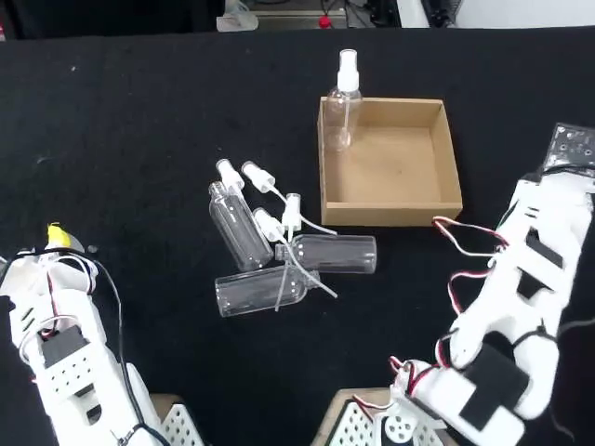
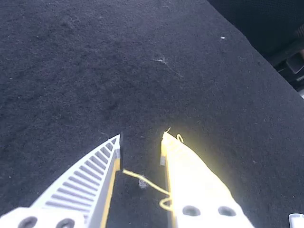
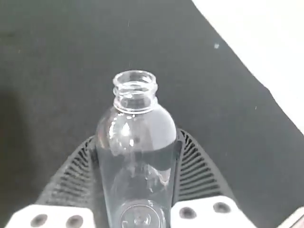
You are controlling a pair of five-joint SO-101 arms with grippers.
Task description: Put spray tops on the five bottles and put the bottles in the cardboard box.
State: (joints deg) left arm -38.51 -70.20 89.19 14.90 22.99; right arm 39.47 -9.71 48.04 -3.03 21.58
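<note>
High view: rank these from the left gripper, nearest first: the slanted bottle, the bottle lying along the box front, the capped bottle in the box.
1. slanted bottle, on the pile's left side, closest to the left gripper.
2. bottle along the box front, mid-table.
3. capped bottle, upright in the cardboard box, far corner.

Robotics laboratory or workshop bench arranged for manipulation trials. The worktop (image 1: 139,121) is draped edge to edge in plain black cloth, a staged backdrop rather than household furnishing. Two white printed-plastic arms, the left arm (image 1: 56,362) and the right arm (image 1: 521,307), stand at its near edge with red, black and white wiring (image 1: 465,251) and perforated base plates (image 1: 363,423) exposed. Beyond the far edge lies equipment clutter (image 1: 279,14), too small to identify. Props are few: a cardboard box (image 1: 390,214), clear bottles (image 1: 240,232), spray tops (image 1: 258,177).
</note>
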